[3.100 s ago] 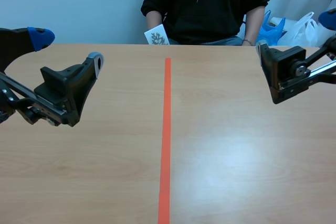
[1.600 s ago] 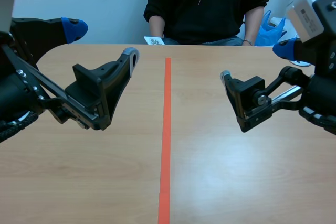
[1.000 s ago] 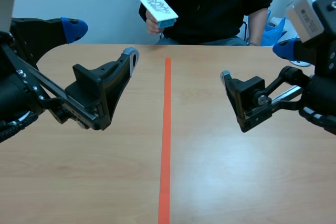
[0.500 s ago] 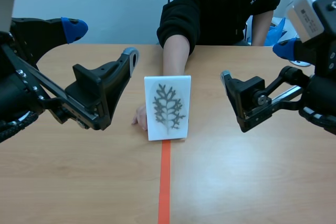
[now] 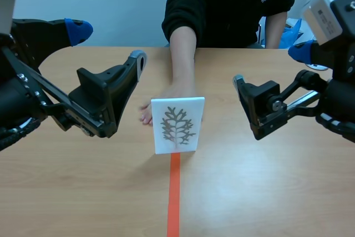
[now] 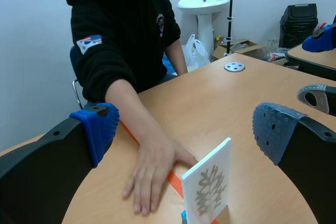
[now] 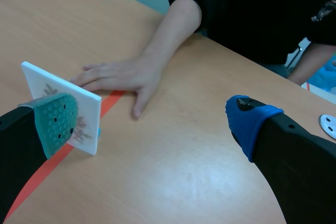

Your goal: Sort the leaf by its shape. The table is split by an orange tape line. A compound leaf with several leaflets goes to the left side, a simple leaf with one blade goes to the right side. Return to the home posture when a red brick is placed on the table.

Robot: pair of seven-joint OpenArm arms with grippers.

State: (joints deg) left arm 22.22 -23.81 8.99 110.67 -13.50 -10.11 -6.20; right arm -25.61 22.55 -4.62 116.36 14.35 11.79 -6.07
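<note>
My left pincer and right pincer gape empty; the leaf card on the tape line seems light, stiff, so I'd pinch its top edge.

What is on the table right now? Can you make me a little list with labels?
card: a white card stands upright on the orange tape line
picture on card: a grey leaf with many small leaflets
hand: a person's hand lies flat on the table just behind the card
left gripper: open, holds nothing, hangs above the table beside the card
right gripper: open, holds nothing, hangs above the table on the card's other side
</note>
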